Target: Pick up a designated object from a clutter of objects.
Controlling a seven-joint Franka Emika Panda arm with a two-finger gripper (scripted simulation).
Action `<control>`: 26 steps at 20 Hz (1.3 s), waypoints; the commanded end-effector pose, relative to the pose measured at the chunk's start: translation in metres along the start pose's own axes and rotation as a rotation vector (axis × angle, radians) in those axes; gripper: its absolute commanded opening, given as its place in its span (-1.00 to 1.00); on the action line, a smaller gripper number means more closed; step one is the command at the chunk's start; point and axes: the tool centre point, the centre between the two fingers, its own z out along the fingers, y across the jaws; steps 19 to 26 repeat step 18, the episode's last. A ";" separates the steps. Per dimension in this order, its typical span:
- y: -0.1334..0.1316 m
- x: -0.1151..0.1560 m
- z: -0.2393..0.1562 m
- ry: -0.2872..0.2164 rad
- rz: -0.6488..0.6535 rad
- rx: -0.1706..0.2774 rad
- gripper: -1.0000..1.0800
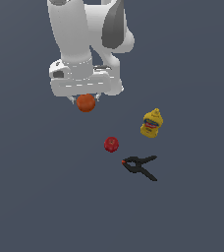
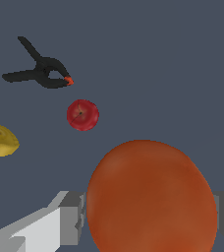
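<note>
The orange ball (image 1: pixel 86 103) sits between my gripper's fingers, just under the white hand. In the wrist view the orange ball (image 2: pixel 151 197) fills the space between the two grey fingers (image 2: pixel 72 216), which press on both its sides. My gripper (image 1: pixel 86 100) is shut on it. The red ball (image 1: pixel 111 144) lies apart from it on the dark floor, also seen in the wrist view (image 2: pixel 82 114).
A yellow mustard bottle (image 1: pixel 152 123) lies toward the exterior view's right; its edge shows in the wrist view (image 2: pixel 0 140). A black spring clamp with a red tip (image 1: pixel 141 166) lies beyond the red ball, also in the wrist view (image 2: pixel 40 70).
</note>
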 end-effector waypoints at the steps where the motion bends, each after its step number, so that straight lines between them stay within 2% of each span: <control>1: 0.003 0.000 -0.023 0.001 -0.001 0.000 -1.00; 12: 0.014 0.003 -0.083 0.001 -0.002 0.001 -1.00; 26: 0.016 0.004 -0.090 0.001 -0.002 0.001 -1.00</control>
